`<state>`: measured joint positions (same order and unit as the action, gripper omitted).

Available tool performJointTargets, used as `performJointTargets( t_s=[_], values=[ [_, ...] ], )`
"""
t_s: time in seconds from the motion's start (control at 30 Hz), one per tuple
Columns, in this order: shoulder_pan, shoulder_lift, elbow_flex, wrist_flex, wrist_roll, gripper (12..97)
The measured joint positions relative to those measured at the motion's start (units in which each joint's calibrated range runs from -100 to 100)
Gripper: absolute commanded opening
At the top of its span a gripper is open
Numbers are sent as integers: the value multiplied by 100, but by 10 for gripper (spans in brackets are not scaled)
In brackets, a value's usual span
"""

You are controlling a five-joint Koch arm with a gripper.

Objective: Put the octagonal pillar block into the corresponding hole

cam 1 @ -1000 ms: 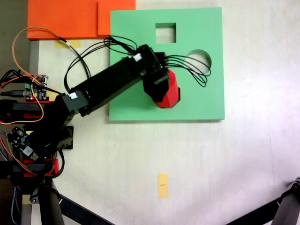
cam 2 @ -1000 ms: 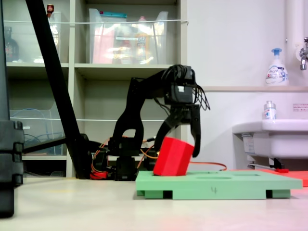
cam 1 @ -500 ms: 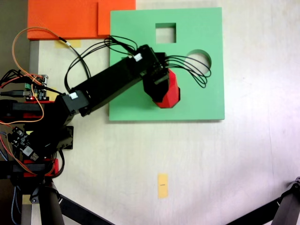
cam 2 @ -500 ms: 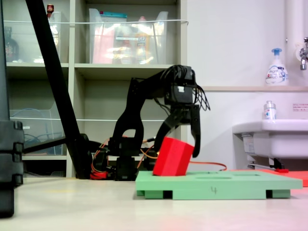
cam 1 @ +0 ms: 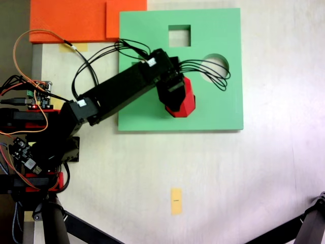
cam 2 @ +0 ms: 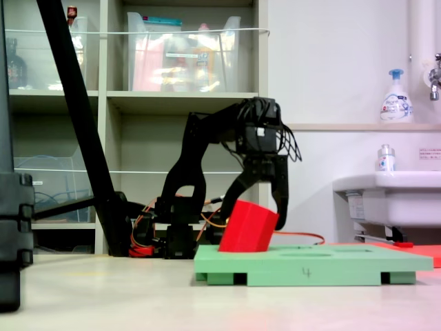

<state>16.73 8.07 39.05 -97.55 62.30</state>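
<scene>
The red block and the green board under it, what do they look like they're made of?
The red block looks like dense foam: matte, evenly coloured, no shine, with soft edges. It sits tilted on the board, held between the pincer jaws. The green board also looks like foam: a thick matte slab with clean cutouts and notches along its side in a fixed view. Painted wood can't be ruled out.
</scene>
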Motion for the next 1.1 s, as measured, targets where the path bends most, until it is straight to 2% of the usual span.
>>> performJointTargets(
  t_s=[0.43, 1.1],
  values=[
    [-15, -383, -480, 49, -10, 536],
    [-234, -752, -941, 78, -117, 554]
  ],
)
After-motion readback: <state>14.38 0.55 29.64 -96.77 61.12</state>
